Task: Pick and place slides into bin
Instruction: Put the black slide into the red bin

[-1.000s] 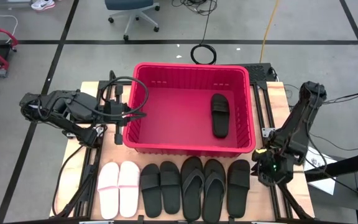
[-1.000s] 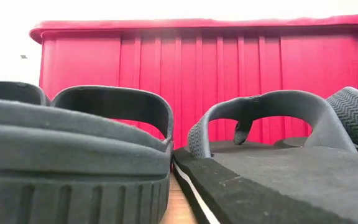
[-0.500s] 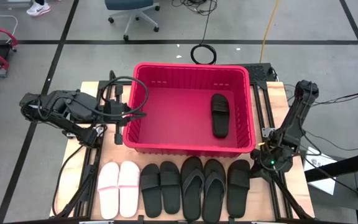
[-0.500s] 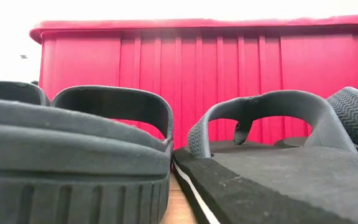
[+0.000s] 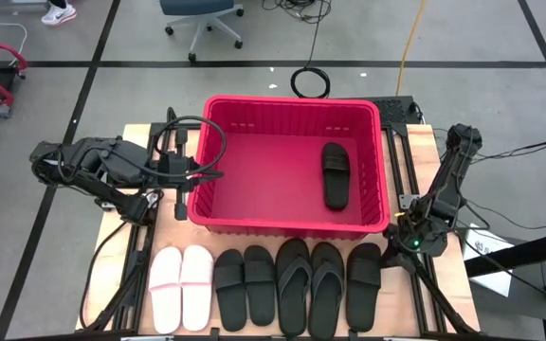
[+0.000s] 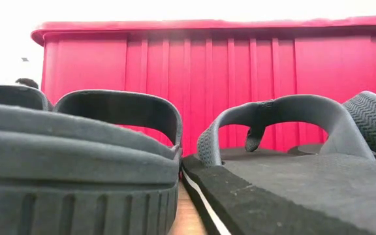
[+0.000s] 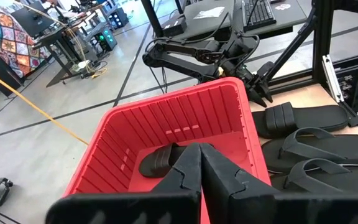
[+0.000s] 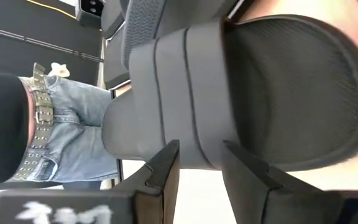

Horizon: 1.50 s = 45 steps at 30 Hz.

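Note:
The red bin (image 5: 290, 225) stands mid-table with one black wide-strap slide (image 5: 336, 174) lying flat inside; the slide also shows in the left wrist view (image 7: 160, 160). Along the near edge lie a pink pair (image 5: 181, 287), a black wide-strap pair (image 5: 245, 286), a thong pair (image 5: 309, 284) and a single black wide-strap slide (image 5: 363, 275). My right gripper (image 5: 394, 248) is open, low at that single slide's right far end. In its wrist view the gripper (image 8: 197, 155) is right up against the slide's strap (image 8: 173, 93). My left gripper (image 7: 199, 149) is shut and empty at the bin's left rim (image 5: 209, 173). My right gripper: its open fingers (image 8: 166, 163) reach the edge of the single black slide's strap (image 8: 194, 140), coming low from the table's right. I cannot tell whether they touch it. The slide lies flat on the table.
The bin's tall ribbed wall (image 6: 214, 91) stands just behind the row of slides. The table edge and frame rails (image 5: 415, 199) lie beneath my right arm. A person in jeans (image 8: 55, 137) stands at the table's near side. An office chair (image 5: 202, 14) stands on the floor behind.
My right gripper has turned a little, close to the single black slide. The slides and the bin have kept still.

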Each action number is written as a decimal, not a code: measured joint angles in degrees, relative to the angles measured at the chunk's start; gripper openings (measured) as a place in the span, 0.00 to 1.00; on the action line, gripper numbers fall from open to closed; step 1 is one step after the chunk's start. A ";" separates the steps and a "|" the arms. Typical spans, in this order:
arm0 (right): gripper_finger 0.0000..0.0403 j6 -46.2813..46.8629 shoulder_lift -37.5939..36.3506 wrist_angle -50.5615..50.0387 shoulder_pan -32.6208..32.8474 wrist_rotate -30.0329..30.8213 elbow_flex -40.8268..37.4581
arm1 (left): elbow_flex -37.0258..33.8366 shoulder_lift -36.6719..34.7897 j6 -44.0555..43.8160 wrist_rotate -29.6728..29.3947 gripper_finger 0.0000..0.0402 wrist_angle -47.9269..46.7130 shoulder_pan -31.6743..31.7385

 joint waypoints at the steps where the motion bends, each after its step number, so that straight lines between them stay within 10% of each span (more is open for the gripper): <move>1: 0.26 0.12 -0.37 -1.17 0.00 0.00 0.00 | 0.00 -0.01 0.00 0.00 0.01 0.01 0.00; 30: 0.26 1.81 2.41 -1.71 -0.26 2.67 -0.04 | 0.00 -0.01 -1.73 0.00 0.02 0.01 -0.02; 45: 0.26 1.38 6.02 17.82 -0.33 -0.26 -5.51 | 0.00 -0.01 -1.49 0.00 0.00 0.00 0.00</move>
